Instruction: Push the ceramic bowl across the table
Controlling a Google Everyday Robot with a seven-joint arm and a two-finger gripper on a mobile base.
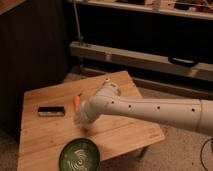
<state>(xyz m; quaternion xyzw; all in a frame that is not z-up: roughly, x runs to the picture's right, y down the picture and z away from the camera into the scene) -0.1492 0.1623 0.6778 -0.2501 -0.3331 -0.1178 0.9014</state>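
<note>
Dark-green ceramic bowl [79, 155] sits at the bench's [45, 135] front edge. The hand [82, 118] is closed, nothing visibly gripped, just behind the bowl (orange item [76, 101] and black bar [51, 110] farther back).

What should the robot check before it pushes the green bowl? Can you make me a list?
1. Ceramic bowl sits upright on the table, by the near edge: ok.
2. Gripper shut for pushing: ok.
3. Gripper touching the bowl: not ok; it hangs over the table just beyond the bowl and looks apart from it.
4. Free path across the table: not ok; an orange thing and a black box lie farther back.
5. Nothing hidden under the arm: cannot tell.
</note>
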